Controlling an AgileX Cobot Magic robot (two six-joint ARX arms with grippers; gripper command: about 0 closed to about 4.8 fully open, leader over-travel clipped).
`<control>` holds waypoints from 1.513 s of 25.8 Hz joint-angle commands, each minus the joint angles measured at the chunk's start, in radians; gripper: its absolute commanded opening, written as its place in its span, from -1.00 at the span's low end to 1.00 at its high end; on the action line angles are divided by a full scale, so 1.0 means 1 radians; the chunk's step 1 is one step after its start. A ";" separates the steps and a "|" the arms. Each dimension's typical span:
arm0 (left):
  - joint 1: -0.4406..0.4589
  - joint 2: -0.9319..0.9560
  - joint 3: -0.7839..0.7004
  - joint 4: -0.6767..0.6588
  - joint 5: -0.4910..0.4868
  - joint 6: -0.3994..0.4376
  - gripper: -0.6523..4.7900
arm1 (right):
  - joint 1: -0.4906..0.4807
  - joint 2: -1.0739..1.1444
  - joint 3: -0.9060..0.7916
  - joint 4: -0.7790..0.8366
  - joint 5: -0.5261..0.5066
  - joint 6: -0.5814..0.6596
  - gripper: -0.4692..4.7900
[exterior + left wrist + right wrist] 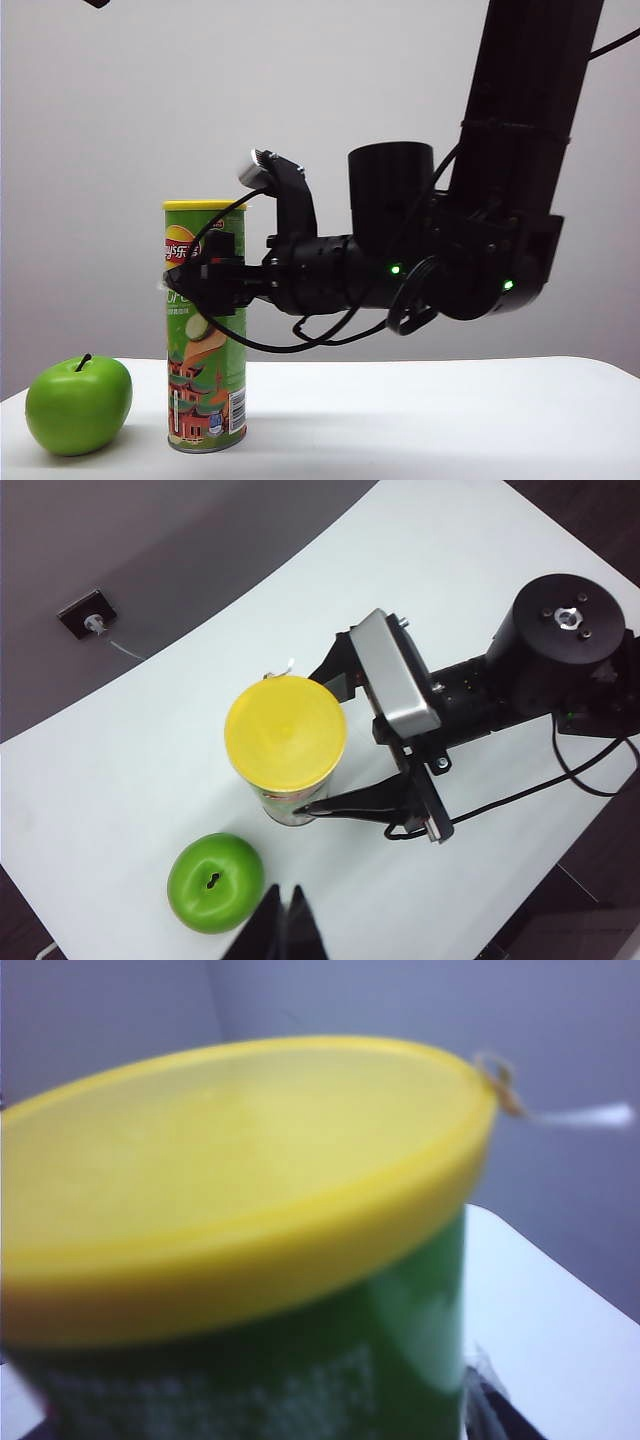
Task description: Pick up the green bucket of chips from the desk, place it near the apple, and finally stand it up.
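Note:
The green bucket of chips (206,330) stands upright on the white desk (430,420), yellow lid (285,738) on top. It is right beside the green apple (78,405), with a small gap between them. My right gripper (200,278) reaches in level at the can's upper half. Its jaws are open, one finger on each side of the can. In the right wrist view the lid (250,1190) fills the frame and one fingertip (488,1408) shows beside the can. My left gripper (285,895) hangs high above the desk near the apple (215,882), shut and empty.
The bulky black right arm (450,260) hangs over the desk's middle with loose cables under it. A small white tag on a string (560,1115) sticks out from the lid's rim. Past the desk's curved far edge a dark plate with a cable (88,615) is on the wall.

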 commanded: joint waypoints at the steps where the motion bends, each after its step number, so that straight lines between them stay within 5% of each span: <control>1: 0.000 -0.005 0.003 -0.002 0.007 -0.006 -0.78 | -0.014 -0.031 -0.036 0.016 -0.003 0.005 1.00; 15: 0.000 -0.018 0.003 -0.018 -0.018 -0.005 -0.78 | -0.041 -0.348 -0.381 -0.016 0.078 0.039 1.00; 16: 0.000 -0.024 0.003 -0.021 -0.034 -0.004 -0.78 | -0.045 -0.387 -0.402 -0.036 0.094 0.038 0.77; 19: 0.001 -0.070 -0.011 -0.006 -0.091 -0.004 -0.78 | -0.079 -0.524 -0.461 -0.085 0.111 0.041 -0.82; 26: 0.001 -0.315 -0.246 0.185 -0.096 -0.005 -0.78 | -0.209 -0.782 -0.488 -0.270 0.231 0.100 -0.84; 30: 0.001 -0.579 -0.620 0.547 -0.222 -0.131 -0.78 | -0.337 -0.953 -0.488 -0.314 0.313 0.000 -0.84; 34: 0.005 -0.718 -0.801 0.761 -0.261 -0.237 -0.78 | -0.427 -1.122 -0.490 -0.314 0.314 -0.002 -0.84; 36: 0.024 -0.791 -0.872 0.832 -0.361 -0.253 -0.78 | -0.469 -1.240 -0.491 -0.321 0.341 -0.014 -0.84; 39: 0.052 -0.851 -0.927 0.876 -0.356 -0.293 -0.78 | -0.501 -1.341 -0.511 -0.338 0.346 -0.016 -0.84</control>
